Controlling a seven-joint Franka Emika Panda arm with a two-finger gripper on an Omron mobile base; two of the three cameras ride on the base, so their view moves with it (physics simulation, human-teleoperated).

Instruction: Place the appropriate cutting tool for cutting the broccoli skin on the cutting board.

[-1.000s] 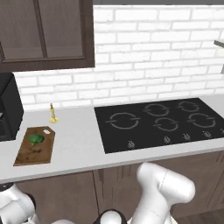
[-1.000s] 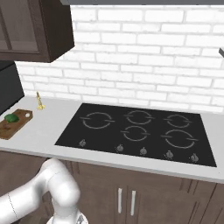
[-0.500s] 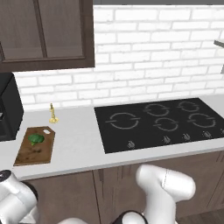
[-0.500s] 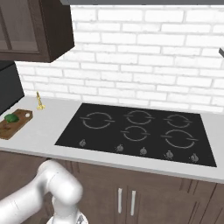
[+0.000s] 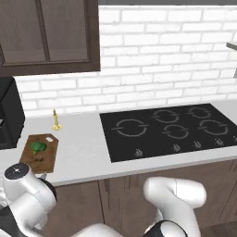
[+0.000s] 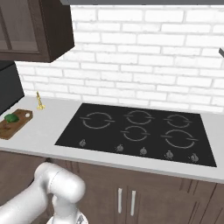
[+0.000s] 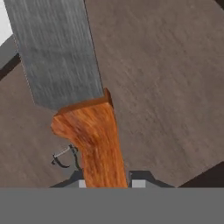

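Observation:
In the hand view my gripper (image 7: 109, 183) is shut on the cutting tool (image 7: 94, 140), a knife with an orange wooden handle and a wide grey blade (image 7: 57, 52) pointing away from the hand. Dark brown wood grain lies behind it. The cutting board (image 5: 40, 156) rests on the counter at the far left, its pale spot toward the wall. On it sits the green broccoli (image 5: 38, 147). From the right base view the cutting board (image 6: 16, 124) and the broccoli (image 6: 10, 118) lie at the left edge. The gripper hangs low, below counter height.
A black hob (image 5: 171, 129) with several burners takes up the counter's right half, also seen as the hob (image 6: 140, 131). A small brass figure (image 5: 56, 121) stands by the brick wall. A black appliance (image 5: 9, 115) is left of the board. Dark cupboards (image 5: 46, 34) hang above.
The white arm links at the bottom of both base views have shifted, and the joint at the lower left of the left base view has risen. Board, broccoli and hob have stayed put.

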